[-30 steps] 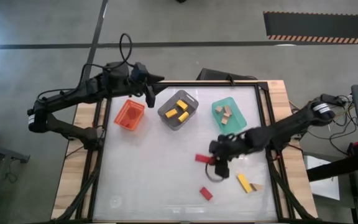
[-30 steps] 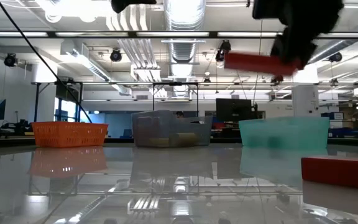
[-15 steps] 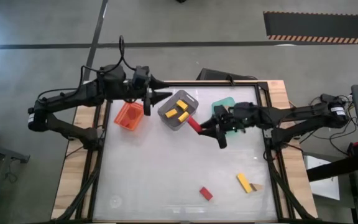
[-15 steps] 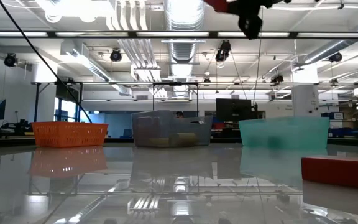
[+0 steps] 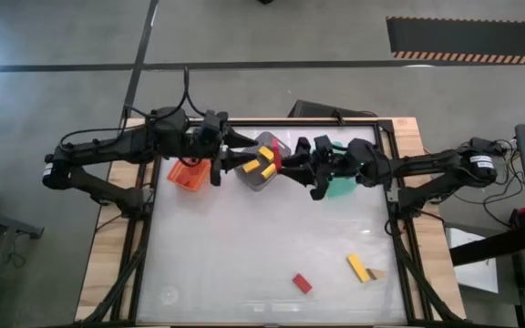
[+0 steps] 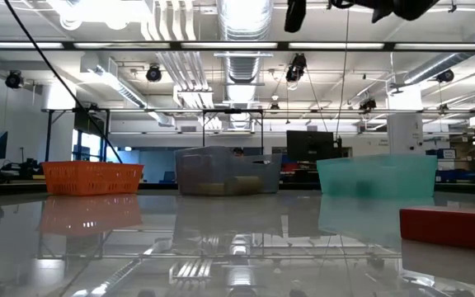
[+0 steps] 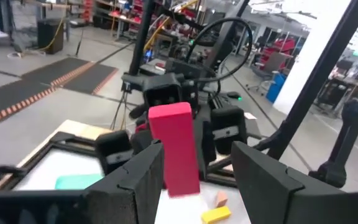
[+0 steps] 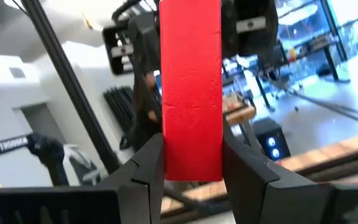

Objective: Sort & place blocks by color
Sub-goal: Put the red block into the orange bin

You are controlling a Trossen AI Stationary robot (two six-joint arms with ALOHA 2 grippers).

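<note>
The red bar [image 5: 272, 164] had travelled further across since a moment before, from the green bin's side to above the near edge of the grey bin [image 5: 255, 179], and the left arm had swung in to meet it. The right pincer [image 5: 285, 169] had its fingers clamped on the lower part of the bar, which stood up between them in the right wrist view [image 8: 190, 87]. The left pincer [image 5: 231, 159] faced it from the other side, spread wide and holding nothing, the bar showing in the gap between its fingers in the left wrist view [image 7: 174, 148]; whether it touched the bar I could not tell.

Yellow blocks [image 5: 254, 164] lay in the grey bin beneath the two pincers. The orange bin [image 5: 186, 176] sat just left of it, partly under the left arm, and the green bin [image 5: 339, 186] just right of it, mostly hidden by the right arm.

Well apart, near the front of the desk [image 5: 235, 264], lay a small red block [image 5: 302, 283] and, to its right, a yellow bar [image 5: 359, 268] with a pale tan block [image 5: 376, 273] just beside it. From desk height the red block [image 6: 450, 224] showed at the right edge.
</note>
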